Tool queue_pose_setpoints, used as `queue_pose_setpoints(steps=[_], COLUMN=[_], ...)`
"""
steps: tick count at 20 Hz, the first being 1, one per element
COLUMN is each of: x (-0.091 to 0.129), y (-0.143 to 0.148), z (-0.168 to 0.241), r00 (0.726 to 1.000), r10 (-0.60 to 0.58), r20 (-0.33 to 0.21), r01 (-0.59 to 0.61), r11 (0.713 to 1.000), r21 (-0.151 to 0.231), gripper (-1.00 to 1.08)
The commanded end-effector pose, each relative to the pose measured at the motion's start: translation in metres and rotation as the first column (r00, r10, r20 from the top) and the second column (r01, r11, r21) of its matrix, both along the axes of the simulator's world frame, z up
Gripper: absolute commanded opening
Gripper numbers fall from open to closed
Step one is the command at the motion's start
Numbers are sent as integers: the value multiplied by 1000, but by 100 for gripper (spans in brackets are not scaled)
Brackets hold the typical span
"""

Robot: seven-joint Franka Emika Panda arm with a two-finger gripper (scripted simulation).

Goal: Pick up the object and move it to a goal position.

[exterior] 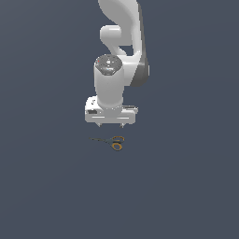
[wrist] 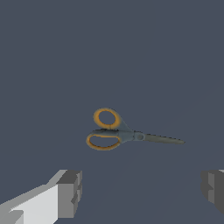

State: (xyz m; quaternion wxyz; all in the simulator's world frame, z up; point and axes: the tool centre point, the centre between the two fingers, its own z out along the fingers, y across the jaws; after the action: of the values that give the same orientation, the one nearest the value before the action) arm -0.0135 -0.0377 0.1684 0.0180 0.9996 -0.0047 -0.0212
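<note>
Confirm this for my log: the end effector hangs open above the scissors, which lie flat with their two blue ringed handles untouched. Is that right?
Not quite: the handles are orange-yellow, not blue, as the wrist view shows. The rest holds: the end effector hangs open above the scissors, which lie flat on the dark surface and are untouched.

text check | I can read no lettering, label, brand, number or sign in either view | scissors (wrist: 114, 130): handles and blades unmarked | gripper (exterior: 111, 125): housing plain, nothing legible on it
</note>
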Motion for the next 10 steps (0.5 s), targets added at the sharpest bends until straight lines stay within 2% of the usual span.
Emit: queue_pose_setpoints(steps=[1, 10], x=[0, -1], y=[0, -4], z=[-1, -10], r00=[1000, 995], r10=[6, 96], r20=[-1, -2], r01=[-6, -96], r11=[1000, 995], r21=[0, 2], gripper=[100, 100])
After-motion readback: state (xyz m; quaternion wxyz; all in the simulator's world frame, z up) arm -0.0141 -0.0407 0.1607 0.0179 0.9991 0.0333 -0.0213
